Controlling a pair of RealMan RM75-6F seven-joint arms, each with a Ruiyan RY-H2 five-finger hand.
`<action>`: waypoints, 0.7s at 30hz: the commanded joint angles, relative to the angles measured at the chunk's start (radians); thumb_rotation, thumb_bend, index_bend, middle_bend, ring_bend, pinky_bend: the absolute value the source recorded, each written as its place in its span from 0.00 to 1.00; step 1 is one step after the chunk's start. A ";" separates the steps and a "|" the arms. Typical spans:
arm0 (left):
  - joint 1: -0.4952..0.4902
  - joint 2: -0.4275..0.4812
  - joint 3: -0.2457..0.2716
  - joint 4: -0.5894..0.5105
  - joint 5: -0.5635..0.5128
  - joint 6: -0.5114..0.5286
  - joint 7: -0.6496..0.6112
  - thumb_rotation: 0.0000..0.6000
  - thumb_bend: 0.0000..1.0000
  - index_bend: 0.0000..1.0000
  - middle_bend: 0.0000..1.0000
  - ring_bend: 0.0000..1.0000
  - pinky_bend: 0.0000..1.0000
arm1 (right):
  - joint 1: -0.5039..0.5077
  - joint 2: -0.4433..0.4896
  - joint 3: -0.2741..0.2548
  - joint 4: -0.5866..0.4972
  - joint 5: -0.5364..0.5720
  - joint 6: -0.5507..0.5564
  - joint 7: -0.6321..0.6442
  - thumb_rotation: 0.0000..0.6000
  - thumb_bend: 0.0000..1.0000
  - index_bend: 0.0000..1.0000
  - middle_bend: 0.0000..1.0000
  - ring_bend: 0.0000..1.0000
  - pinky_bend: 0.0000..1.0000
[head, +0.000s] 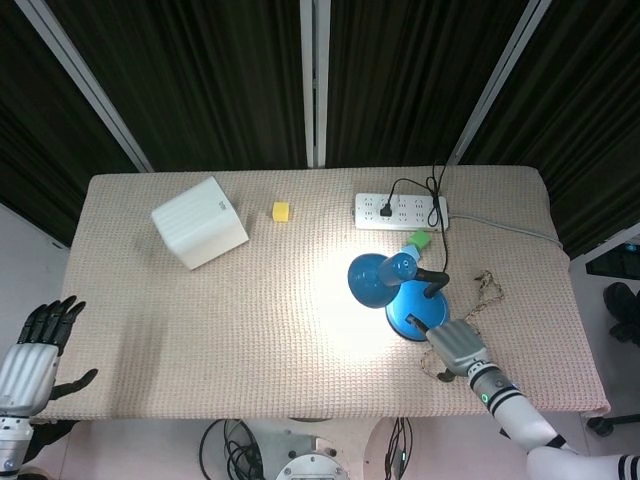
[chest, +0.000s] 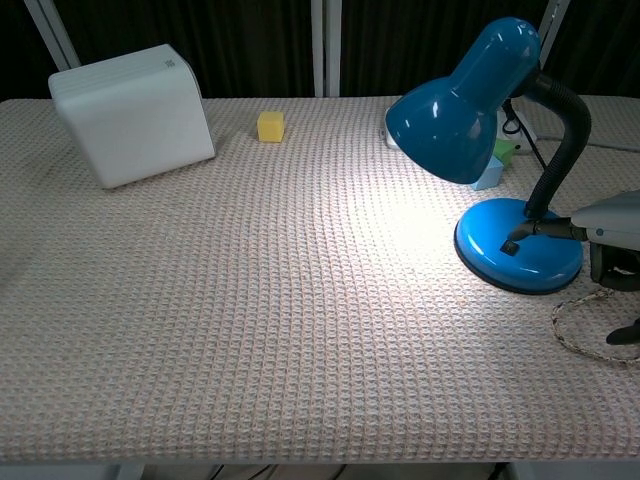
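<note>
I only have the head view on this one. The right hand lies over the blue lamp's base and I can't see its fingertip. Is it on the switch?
Observer: In the chest view a dark fingertip of the right hand lies at the small black switch on the lamp base.
Operator: Is the shade in the hand's way?
Observer: No, the lamp shade hangs well above the base, tilted down toward the lit cloth.
Operator: And the left hand?
Observer: The chest view doesn't show it. In yours the left hand is off the table's near left corner, fingers apart, holding nothing.
</note>
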 joint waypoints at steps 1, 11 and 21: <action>0.002 0.001 0.000 0.004 0.001 0.003 -0.009 1.00 0.15 0.05 0.00 0.00 0.00 | 0.036 -0.018 -0.014 0.001 0.056 0.010 -0.017 1.00 0.08 0.00 0.91 0.92 0.90; 0.002 -0.001 0.000 0.019 -0.003 -0.001 -0.034 1.00 0.15 0.05 0.00 0.00 0.00 | 0.093 -0.038 -0.057 0.017 0.128 0.043 -0.015 1.00 0.13 0.00 0.91 0.91 0.90; 0.001 -0.004 0.000 0.028 -0.005 -0.005 -0.040 1.00 0.15 0.05 0.00 0.00 0.00 | 0.123 -0.042 -0.089 0.019 0.152 0.081 -0.003 1.00 0.14 0.00 0.91 0.91 0.90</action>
